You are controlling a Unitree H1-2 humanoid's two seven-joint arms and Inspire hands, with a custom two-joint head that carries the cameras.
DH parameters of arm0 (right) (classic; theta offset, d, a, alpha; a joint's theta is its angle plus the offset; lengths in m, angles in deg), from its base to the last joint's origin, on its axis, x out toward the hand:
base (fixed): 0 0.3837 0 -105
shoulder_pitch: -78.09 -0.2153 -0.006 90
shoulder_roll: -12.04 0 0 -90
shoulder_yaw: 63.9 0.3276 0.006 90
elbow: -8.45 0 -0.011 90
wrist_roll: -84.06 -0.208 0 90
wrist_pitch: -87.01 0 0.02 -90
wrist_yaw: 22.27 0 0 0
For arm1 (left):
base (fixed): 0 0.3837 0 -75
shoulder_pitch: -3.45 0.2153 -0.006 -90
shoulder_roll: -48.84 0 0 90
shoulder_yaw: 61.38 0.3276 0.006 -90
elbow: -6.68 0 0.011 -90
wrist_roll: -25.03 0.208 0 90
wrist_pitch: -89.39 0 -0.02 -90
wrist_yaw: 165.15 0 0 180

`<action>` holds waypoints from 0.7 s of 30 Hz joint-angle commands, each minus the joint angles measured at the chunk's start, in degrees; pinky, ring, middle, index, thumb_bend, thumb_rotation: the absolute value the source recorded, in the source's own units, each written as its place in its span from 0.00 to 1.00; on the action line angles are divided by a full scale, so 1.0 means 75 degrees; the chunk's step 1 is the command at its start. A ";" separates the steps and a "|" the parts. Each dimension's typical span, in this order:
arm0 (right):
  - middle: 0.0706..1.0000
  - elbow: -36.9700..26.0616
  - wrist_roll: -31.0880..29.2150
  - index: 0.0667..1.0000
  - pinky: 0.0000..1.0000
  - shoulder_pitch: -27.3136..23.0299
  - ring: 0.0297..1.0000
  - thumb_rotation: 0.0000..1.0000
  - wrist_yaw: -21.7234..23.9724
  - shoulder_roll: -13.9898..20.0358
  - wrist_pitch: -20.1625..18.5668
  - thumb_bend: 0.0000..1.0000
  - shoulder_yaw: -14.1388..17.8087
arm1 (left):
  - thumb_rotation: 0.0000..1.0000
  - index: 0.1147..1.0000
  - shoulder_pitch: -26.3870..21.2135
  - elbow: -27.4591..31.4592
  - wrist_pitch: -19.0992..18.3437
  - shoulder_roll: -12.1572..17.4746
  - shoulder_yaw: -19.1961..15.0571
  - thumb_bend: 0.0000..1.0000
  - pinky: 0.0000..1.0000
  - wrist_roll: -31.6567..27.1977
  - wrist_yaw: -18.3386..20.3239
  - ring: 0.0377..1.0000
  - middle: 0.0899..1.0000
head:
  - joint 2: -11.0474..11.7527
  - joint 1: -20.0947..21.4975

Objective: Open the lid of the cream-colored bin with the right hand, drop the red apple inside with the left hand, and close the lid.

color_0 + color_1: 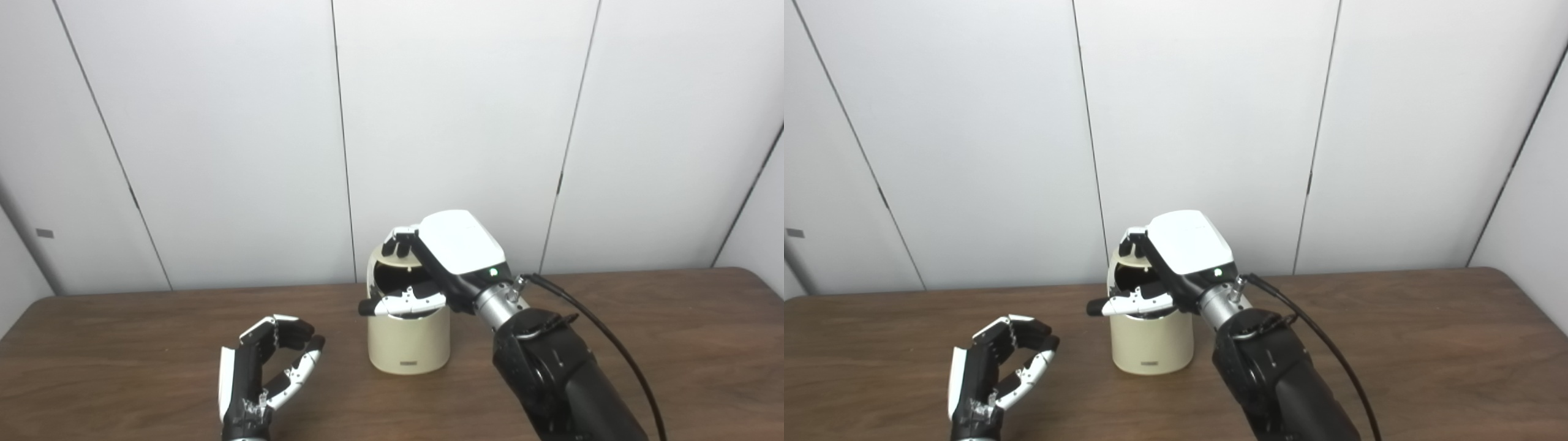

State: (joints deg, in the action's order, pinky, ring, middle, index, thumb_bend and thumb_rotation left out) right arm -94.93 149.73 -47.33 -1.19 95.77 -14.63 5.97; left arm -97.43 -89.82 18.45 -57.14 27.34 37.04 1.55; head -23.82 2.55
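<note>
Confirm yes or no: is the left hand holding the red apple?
No: the left hand sits over the table with curled fingers around nothing, and no apple shows.

The cream-colored bin is being seen standing upright on the brown wooden table, near the middle of it, as a short round container with smooth walls and a small dark label low on its front face. Its lid is being held tilted up, raised at the front and leaning back toward the white wall, so that the dark inside of the bin is being exposed through the opening. The lid is being shown as a rounded dome of the same cream colour, and much of it is being hidden behind the hand reaching over it. The red apple is not being shown in either view
</note>
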 commanded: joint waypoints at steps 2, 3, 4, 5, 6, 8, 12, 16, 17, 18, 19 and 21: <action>0.61 -0.0254 0.0005 0.59 0.79 -0.0046 0.70 0.94 -0.0069 -0.0022 0.0030 0.73 0.0062 | 0.08 0.42 -0.0328 0.0041 0.0353 -0.0033 0.0007 0.47 0.53 0.0149 -0.0123 0.53 0.49 | -0.0007 -0.0014; 0.61 -0.0237 -0.0013 0.58 0.81 0.0008 0.70 0.94 -0.0107 -0.0014 0.0050 0.72 0.0062 | 0.08 0.42 -0.0331 0.0046 0.0355 -0.0040 0.0016 0.47 0.53 0.0144 -0.0128 0.53 0.49 | -0.0013 -0.0023; 0.62 -0.0214 -0.0045 0.58 0.81 0.0075 0.69 0.94 -0.0128 -0.0021 0.0049 0.72 0.0069 | 0.08 0.42 -0.0332 0.0054 0.0350 -0.0045 0.0020 0.47 0.53 0.0132 -0.0127 0.53 0.49 | -0.0013 -0.0023; 0.62 -0.0195 -0.0086 0.58 0.82 0.0153 0.70 0.95 -0.0123 -0.0034 0.0022 0.73 0.0088 | 0.08 0.42 -0.0333 0.0067 0.0350 -0.0052 0.0027 0.47 0.53 0.0138 -0.0133 0.53 0.49 | -0.0033 -0.0033; 0.63 -0.0190 -0.0119 0.60 0.81 0.0212 0.70 0.96 -0.0092 -0.0036 -0.0006 0.74 0.0107 | 0.08 0.42 -0.0333 0.0086 0.0348 -0.0062 0.0034 0.48 0.53 0.0155 -0.0142 0.53 0.49 | -0.0064 -0.0047; 0.65 -0.0142 -0.0188 0.62 0.80 0.0333 0.71 0.97 -0.0091 -0.0011 -0.0017 0.75 0.0139 | 0.08 0.42 -0.0333 0.0147 0.0339 -0.0085 0.0046 0.48 0.52 0.0167 -0.0146 0.53 0.48 | -0.0094 -0.0080; 0.67 0.0201 -0.0403 0.65 0.81 0.0648 0.73 0.94 -0.0351 0.0027 0.0019 0.74 0.0223 | 0.08 0.42 -0.0311 0.0369 0.0204 -0.0157 0.0017 0.48 0.53 0.0207 -0.0165 0.53 0.48 | -0.0128 -0.0154; 0.70 0.0432 -0.0452 0.68 0.85 0.0913 0.76 0.93 -0.0413 0.0079 -0.0080 0.74 0.0221 | 0.08 0.42 -0.0309 0.0536 0.0115 -0.0175 -0.0007 0.47 0.53 0.0272 -0.0156 0.53 0.49 | -0.0145 -0.0190; 0.71 0.0472 -0.0479 0.69 0.86 0.0967 0.77 0.92 -0.0400 0.0083 -0.0132 0.74 0.0235 | 0.08 0.42 -0.0309 0.0567 0.0096 -0.0175 -0.0017 0.47 0.53 0.0276 -0.0156 0.53 0.49 | -0.0149 -0.0197; 0.72 0.0510 -0.0506 0.71 0.86 0.1004 0.77 0.91 -0.0399 0.0088 -0.0165 0.73 0.0249 | 0.08 0.42 -0.0307 0.0595 0.0072 -0.0178 -0.0026 0.47 0.53 0.0272 -0.0152 0.53 0.49 | -0.0149 -0.0202; 0.73 0.0544 -0.0526 0.71 0.85 0.1031 0.77 0.91 -0.0398 0.0099 -0.0188 0.73 0.0260 | 0.08 0.42 -0.0302 0.0635 0.0029 -0.0185 -0.0033 0.47 0.53 0.0264 -0.0144 0.53 0.49 | -0.0175 -0.0213; 0.73 0.0629 -0.0567 0.72 0.84 0.1077 0.77 0.90 -0.0444 0.0123 -0.0195 0.73 0.0273 | 0.08 0.42 -0.0298 0.0687 -0.0014 -0.0186 -0.0044 0.47 0.53 0.0249 -0.0125 0.53 0.49 | -0.0191 -0.0218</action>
State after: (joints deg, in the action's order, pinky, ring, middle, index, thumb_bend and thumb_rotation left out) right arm -91.88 145.50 -39.25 -5.22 95.86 -14.23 6.91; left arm -97.58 -86.69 18.06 -58.33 27.03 38.54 0.97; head -25.22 0.88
